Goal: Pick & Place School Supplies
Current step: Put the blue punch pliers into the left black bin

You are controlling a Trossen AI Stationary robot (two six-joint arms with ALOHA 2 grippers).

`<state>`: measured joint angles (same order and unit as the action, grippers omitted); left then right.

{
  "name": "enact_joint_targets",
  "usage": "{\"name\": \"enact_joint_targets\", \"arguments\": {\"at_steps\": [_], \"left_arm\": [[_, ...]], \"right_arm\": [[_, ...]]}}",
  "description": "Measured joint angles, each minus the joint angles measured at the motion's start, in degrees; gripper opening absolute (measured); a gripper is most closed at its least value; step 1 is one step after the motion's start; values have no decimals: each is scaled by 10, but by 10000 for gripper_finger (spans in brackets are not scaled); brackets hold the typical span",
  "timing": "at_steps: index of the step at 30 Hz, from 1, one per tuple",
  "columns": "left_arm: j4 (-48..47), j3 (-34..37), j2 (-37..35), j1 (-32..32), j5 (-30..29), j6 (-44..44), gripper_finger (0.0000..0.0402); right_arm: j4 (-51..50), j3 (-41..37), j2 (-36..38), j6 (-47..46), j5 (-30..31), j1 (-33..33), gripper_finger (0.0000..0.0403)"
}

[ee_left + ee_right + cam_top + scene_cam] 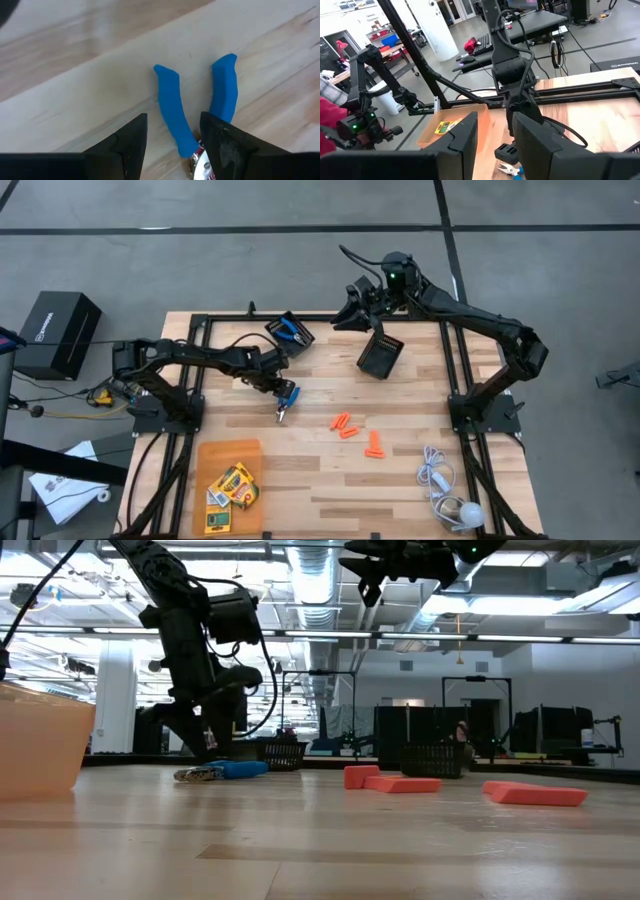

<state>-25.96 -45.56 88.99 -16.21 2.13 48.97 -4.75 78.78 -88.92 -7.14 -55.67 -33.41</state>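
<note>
The counter (330, 470) carries two mesh bins (381, 353), an orange tray (215, 455) holding three crayon boxes (232, 485) whose print is unreadable, and five orange pieces (345, 425). The left pincer (283, 402) stands open over the blue-handled tool (172, 107) lying mid-counter. The right pincer (350, 308), raised at the far edge, is parted and holds nothing.
</note>
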Motion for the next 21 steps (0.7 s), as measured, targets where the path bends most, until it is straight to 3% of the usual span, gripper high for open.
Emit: {"name": "enact_joint_targets", "arguments": {"at_steps": [7, 15, 21], "left_arm": [[5, 0, 2, 0, -9, -1, 177], [23, -3, 66, -1, 21, -6, 177], [23, -2, 70, -7, -1, -5, 171]], "right_arm": [[0, 0, 0, 1, 0, 0, 116], [0, 0, 0, 3, 0, 0, 116], [0, 0, 0, 2, 1, 0, 116]]}}
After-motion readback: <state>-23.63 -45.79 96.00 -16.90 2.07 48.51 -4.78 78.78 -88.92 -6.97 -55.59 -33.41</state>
